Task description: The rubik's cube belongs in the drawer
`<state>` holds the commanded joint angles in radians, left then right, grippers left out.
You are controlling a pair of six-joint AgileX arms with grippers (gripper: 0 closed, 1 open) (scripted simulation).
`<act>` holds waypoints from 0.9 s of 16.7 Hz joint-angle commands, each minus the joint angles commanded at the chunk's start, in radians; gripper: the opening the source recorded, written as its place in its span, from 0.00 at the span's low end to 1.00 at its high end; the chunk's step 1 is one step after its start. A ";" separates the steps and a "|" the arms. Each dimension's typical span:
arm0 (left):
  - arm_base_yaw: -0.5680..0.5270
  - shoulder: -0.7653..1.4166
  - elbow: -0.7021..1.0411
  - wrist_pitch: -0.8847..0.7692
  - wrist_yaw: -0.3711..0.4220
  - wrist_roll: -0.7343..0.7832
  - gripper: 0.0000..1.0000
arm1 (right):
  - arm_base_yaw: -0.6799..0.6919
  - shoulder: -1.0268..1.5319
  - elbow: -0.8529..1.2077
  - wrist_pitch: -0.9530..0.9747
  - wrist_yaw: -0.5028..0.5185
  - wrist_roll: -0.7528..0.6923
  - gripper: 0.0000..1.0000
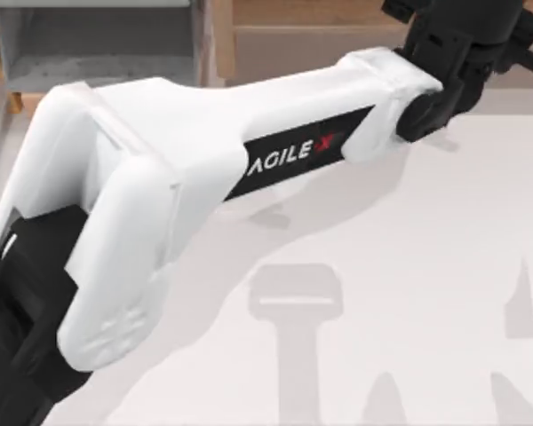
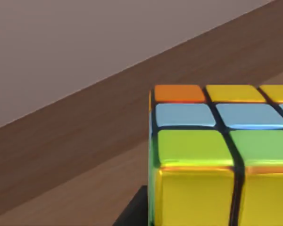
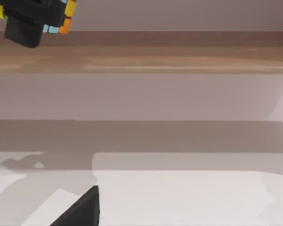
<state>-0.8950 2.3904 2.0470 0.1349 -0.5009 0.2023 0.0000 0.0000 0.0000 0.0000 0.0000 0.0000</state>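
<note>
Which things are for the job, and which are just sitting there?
For the job: rubik's cube, held by the left gripper; drawer.
Just there: wooden ledge; table; right gripper, low by the table.

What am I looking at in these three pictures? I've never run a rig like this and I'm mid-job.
This is a pair of AgileX robot arms at a pale table. The top view looks down from overhead: the big white left arm reaches across towards the far edge, its dark wrist near the brown wooden ledge. The grey box at far left looks like the drawer. The left wrist view, from that arm's camera, sits right up against the rubik's cube, which appears held. The right wrist view looks across the table and catches the left gripper with the cube in front of that ledge.
</note>
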 joint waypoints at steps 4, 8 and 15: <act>-0.038 -0.014 0.077 -0.250 0.122 0.088 0.00 | 0.000 0.000 0.000 0.000 0.000 0.000 1.00; -0.079 -0.028 0.133 -0.491 0.242 0.163 0.00 | 0.000 0.000 0.000 0.000 0.000 0.000 1.00; -0.033 -0.079 0.218 -0.926 0.393 0.229 0.00 | 0.000 0.000 0.000 0.000 0.000 0.000 1.00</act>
<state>-0.9285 2.3115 2.2649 -0.7908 -0.1077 0.4310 0.0000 0.0000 0.0000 0.0000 0.0000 0.0000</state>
